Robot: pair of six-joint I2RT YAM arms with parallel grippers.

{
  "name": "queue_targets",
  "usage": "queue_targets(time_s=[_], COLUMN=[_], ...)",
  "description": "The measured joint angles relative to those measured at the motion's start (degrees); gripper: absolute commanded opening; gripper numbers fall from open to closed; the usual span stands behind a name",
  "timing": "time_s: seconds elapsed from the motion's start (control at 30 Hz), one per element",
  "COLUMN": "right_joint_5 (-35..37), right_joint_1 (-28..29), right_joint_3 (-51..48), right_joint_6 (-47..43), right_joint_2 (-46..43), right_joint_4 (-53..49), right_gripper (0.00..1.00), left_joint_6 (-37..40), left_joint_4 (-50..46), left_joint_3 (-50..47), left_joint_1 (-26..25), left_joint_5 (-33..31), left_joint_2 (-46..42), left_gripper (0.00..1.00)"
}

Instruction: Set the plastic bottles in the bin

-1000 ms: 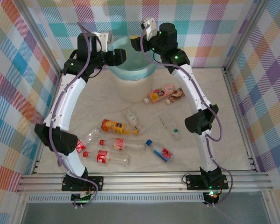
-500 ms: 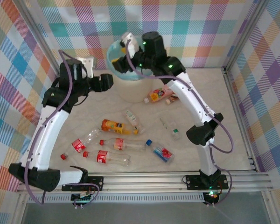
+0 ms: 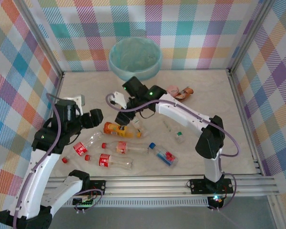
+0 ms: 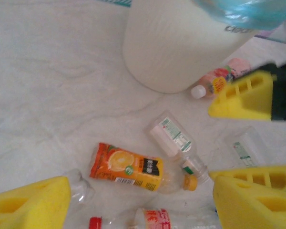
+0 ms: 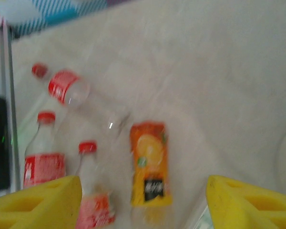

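Bottle with orange-fruit label (image 4: 126, 168) lies near left gripper (image 4: 140, 205) and right gripper (image 5: 143, 200), both wide.

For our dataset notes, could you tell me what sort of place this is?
Likely a robot test cell rather than a home: plaid cloth walls on an aluminium frame, with plastic bottles scattered near the bin.

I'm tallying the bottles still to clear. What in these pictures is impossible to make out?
- Top external: the pink bottle is partly hidden behind the right arm.
- Right wrist: motion blur makes the orange bottle label unreadable.
- Left wrist: a red-labelled bottle is cut off by the bottom edge, and the bin by the top edge.
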Motion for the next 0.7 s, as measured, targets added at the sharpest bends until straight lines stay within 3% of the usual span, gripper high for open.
queue_targets(time_s=[0.13,0.3,0.7], right_joint_5=[-0.1,-0.9,-1.7], right_joint_1=[3.0,7.4,10.6], right_joint_3=[-3.6,-3.3,6.0], right_joint_6=[-1.4,-1.7,-1.2], right_joint_2=[-0.3,1.3,15.8], right_joint_4=[-0.2,-0.2,0.1], right_gripper=[0.59,0.59,0.6], left_joint_6=[-4.8,-11.4,-18.8], left_joint_4=[0.0,-1.1,-5.0], left_joint_3=[-6.5,-14.2,-17.2], left_joint_1=[0.0,0.0,0.0], left_joint_5=[-1.7,-4.4,-17.2], left_joint_2=[-4.8,-10.7,-20.9], left_gripper=[0.79,0.81,0.83])
